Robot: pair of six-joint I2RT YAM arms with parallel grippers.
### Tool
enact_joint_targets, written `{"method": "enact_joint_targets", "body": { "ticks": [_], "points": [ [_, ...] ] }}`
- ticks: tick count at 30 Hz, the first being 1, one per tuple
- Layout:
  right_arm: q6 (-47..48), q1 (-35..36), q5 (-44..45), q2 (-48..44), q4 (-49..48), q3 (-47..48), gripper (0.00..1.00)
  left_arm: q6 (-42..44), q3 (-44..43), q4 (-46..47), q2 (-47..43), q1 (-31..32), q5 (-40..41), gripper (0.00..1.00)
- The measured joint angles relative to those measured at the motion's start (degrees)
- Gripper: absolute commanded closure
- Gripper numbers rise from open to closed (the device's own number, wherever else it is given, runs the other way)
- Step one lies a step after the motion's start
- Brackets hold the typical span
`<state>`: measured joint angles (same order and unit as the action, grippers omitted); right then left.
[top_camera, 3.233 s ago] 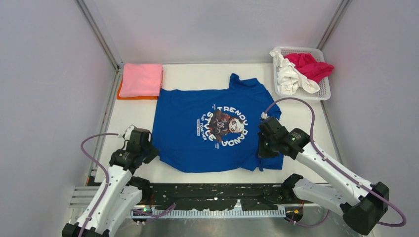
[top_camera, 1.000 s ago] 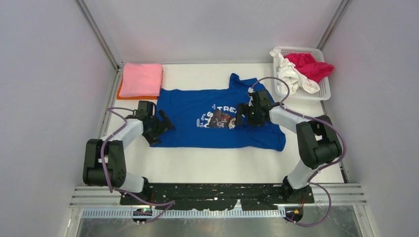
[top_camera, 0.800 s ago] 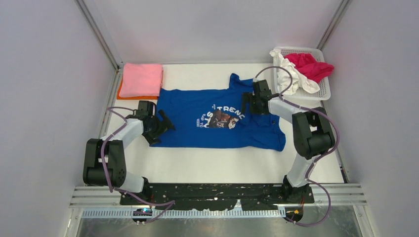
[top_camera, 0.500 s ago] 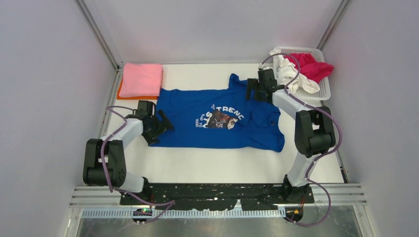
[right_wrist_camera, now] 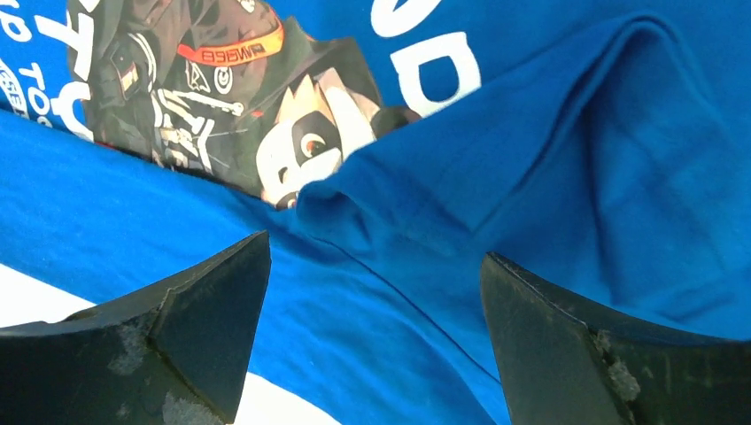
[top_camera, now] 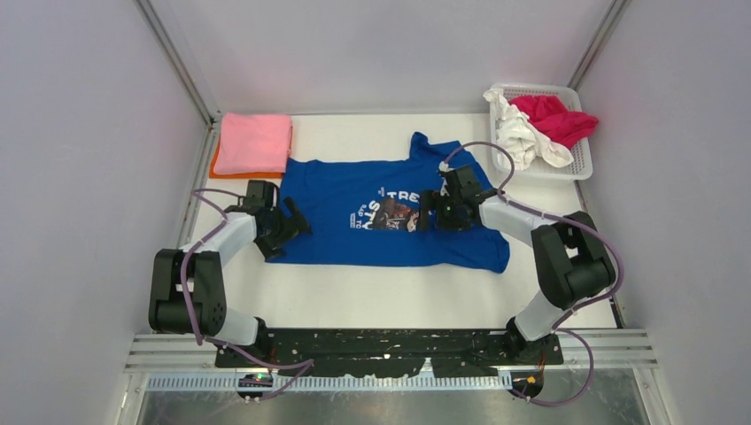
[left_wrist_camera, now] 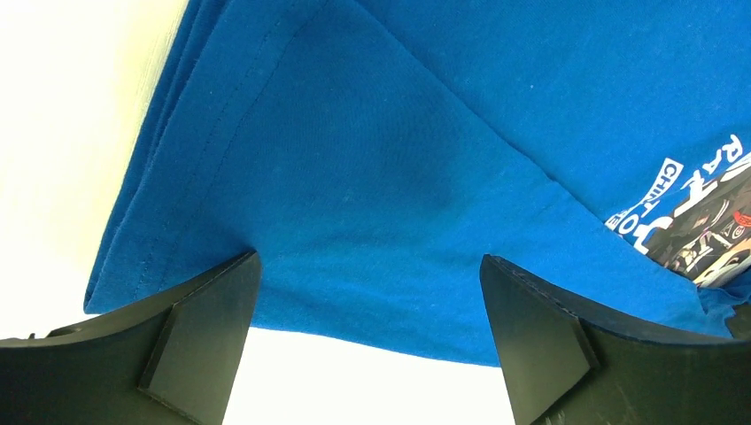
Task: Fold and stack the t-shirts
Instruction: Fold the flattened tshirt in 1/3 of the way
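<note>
From above, the blue t-shirt (top_camera: 354, 190) lies across the middle of the table (top_camera: 372, 292), doubled over lengthwise so that its round graphic is half covered. The left gripper (top_camera: 292, 221) stands wide at the shirt's left end; the right gripper (top_camera: 431, 211) stands equally wide over the fold beside the graphic; neither holds cloth. A folded pink t-shirt (top_camera: 253, 142) sits on an orange t-shirt (top_camera: 215, 168) in the far left corner, and the crimson t-shirt (top_camera: 553, 115) and white t-shirt (top_camera: 518, 137) are heaped in the basket (top_camera: 580, 164).

The left wrist view shows spread jaws framing a layered, hemmed corner of blue cloth (left_wrist_camera: 372, 159); the pads may be resting on it, though I cannot tell.

The right wrist view has its jaws apart over a rumpled fold edge (right_wrist_camera: 425, 204) (it overlaps the panda print (right_wrist_camera: 230, 106)).

The blue shirt looks about half folded – stacking has already begun. The next move likely calls for each gripper to pinch both layers at its end, so they travel together – and the rumple wants flattening first.
</note>
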<state>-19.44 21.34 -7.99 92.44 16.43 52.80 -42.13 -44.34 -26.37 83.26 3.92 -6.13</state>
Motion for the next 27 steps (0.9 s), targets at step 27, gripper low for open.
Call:
{"method": "enact_joint_targets", "body": {
  "ticks": [27],
  "points": [
    [3.0,3.3,4.2,0.8,4.8,5.7,0.05,0.6,0.0,0.0,0.1,-0.2,-0.5,0.0]
  ]
}}
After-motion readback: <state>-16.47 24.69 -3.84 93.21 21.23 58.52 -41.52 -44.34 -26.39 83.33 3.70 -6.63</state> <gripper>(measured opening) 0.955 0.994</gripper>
